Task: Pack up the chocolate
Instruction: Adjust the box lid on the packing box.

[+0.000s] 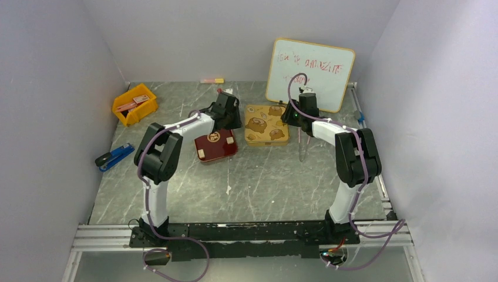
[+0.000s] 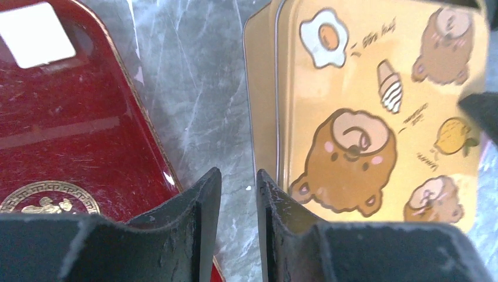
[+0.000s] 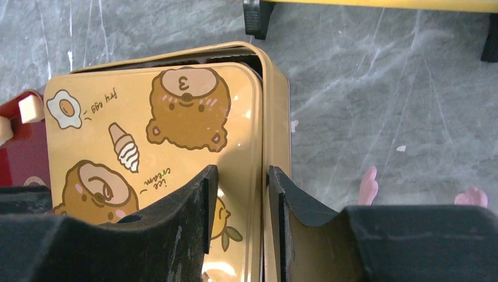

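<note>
Both my grippers are hanging empty: left gripper (image 2: pixel 238 191) barely open between red tray (image 2: pixel 70 129) and gold tin (image 2: pixel 364 88), right gripper (image 3: pixel 242 194) wider above its edge.

At centre, a gold rectangular bear-printed tin (image 1: pixel 267 124) lies just right of a dark red glossy tray (image 1: pixel 220 150) bearing two pale tan chocolate cubes (image 1: pixel 201 154).

Grey marbled stone-look counter (image 1: pixel 264 188) is noted, veined in white. It is enclosed on left, back and right by plain pale lilac-grey walls (image 1: pixel 194 35). A white rectangular board with light wooden frame (image 1: pixel 311 70) is leaned against the back wall; its faint red writing cannot be read. A silver aluminium rail (image 1: pixel 106 235) is fixed along the near edge. Lighting is even and diffuse.
</note>
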Robot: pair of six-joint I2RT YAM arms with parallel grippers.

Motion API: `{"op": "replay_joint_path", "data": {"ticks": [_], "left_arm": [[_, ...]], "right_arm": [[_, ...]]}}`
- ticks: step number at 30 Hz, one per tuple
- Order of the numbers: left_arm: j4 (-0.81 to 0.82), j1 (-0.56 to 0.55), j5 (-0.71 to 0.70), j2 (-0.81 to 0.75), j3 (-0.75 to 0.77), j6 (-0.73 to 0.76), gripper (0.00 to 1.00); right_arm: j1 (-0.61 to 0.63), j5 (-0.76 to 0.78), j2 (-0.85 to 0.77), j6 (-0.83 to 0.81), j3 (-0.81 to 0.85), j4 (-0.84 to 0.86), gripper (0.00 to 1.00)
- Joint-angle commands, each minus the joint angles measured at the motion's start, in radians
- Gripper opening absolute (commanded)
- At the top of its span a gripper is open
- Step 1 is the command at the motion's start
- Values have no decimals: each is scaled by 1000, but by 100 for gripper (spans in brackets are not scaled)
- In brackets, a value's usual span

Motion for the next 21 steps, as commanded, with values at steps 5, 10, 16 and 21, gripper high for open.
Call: {"op": "replay_joint_path", "data": {"ticks": [5, 10, 16, 21], "left_arm": [[75, 16, 21, -101, -51, -39, 35], [156, 48, 117, -122, -123, -79, 38], [283, 71, 215, -140, -207, -122, 40], [380, 76, 260, -162, -263, -152, 40]], "right_arm": [[17, -28, -47, -3, -75, -142, 40], [17, -26, -48, -11, -69, -152, 40], [18, -24, -36, -14, -64, -149, 40], [16, -28, -27, -13, -63, -136, 40]]}}
